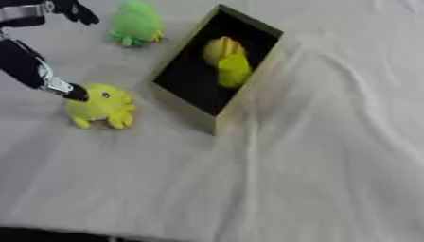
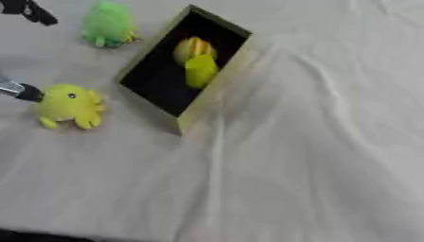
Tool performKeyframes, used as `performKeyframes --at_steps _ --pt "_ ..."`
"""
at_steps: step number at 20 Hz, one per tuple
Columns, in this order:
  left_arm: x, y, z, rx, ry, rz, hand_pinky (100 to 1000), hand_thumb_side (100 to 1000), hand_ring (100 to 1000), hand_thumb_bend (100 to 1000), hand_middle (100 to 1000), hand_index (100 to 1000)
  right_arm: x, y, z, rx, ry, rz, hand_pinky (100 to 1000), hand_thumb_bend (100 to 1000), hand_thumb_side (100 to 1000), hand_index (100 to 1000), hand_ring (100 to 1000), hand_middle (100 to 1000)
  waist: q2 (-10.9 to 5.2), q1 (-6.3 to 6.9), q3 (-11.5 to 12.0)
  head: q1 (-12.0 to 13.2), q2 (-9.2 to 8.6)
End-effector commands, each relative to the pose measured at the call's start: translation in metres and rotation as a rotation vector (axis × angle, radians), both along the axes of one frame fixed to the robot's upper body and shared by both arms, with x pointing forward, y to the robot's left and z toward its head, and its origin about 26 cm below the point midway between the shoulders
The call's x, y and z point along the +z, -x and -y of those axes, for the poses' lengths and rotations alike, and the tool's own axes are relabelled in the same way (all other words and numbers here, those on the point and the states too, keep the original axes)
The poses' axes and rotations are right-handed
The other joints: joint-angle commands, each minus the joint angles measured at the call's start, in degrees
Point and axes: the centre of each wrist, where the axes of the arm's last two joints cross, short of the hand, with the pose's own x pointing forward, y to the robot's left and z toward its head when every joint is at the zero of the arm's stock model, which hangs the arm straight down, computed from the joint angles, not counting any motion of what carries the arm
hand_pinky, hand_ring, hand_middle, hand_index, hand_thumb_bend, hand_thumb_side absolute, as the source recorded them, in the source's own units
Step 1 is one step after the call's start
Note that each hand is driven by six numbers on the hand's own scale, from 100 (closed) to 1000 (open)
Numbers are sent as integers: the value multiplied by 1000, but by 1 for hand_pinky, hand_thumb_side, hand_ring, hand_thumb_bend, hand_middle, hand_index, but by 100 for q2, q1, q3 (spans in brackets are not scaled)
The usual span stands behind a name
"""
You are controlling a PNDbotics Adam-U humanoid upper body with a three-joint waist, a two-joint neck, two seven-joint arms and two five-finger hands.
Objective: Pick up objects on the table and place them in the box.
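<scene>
A: Widest of all, a white cloth (image 1: pixel 314 156), wrinkled, spread over the whole table.

B: Next in size?

A: An open box (image 1: pixel 217 68), tan walls, black inside, set askew at upper middle. Inside, two yellow things (image 1: pixel 228 61) touching each other, shapes hard to tell.

B: And outside the box?

A: A yellow plush toy (image 1: pixel 101 106) with a dark eye, lying on the cloth just left of the box's near corner. A green plush toy (image 1: pixel 135 24) farther back, near the box's far left side, apart from the yellow one.

B: Hands?

A: Left hand (image 1: pixel 58 82) reaching in from the left edge, black with silver joints. One dark fingertip (image 1: pixel 77 93) held above the yellow plush toy, not touching it. Another dark finger (image 1: pixel 79 12) up at the top left corner, well clear of that toy, near the green one but apart from it. Spread wide, then, curled round nothing. Right hand nowhere in either view.

B: Anything between toy and box?

A: Only bare cloth; box wall low and nearest at its front corner.
</scene>
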Motion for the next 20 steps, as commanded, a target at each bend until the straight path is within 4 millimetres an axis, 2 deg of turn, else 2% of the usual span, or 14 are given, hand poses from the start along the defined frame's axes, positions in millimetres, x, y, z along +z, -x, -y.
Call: performKeyframes --at_steps 1,12,16,20 --pt "5 -4 -1 21 -7 -20 882 486 850 731 799 909 8 5 -1 -5 36 20 897 100 396 808 929 631 -146 -3 -11 10 -44" --pt "-25 -31 3 113 -31 -118 847 458 816 754 757 872 3 4 0 -14 33 0 901 100 404 806 931 621 -142 -10 -59 59 -51" --pt "-38 -39 1 129 -37 -156 844 413 817 745 760 874 1 4 0 -18 30 -6 904 100 411 797 932 617 -128 -17 -78 79 -52" --pt "-48 -45 -5 152 -41 -184 842 337 817 690 764 877 -1 3 0 -19 31 -12 905 100 415 794 933 613 -121 -21 -81 93 -65"
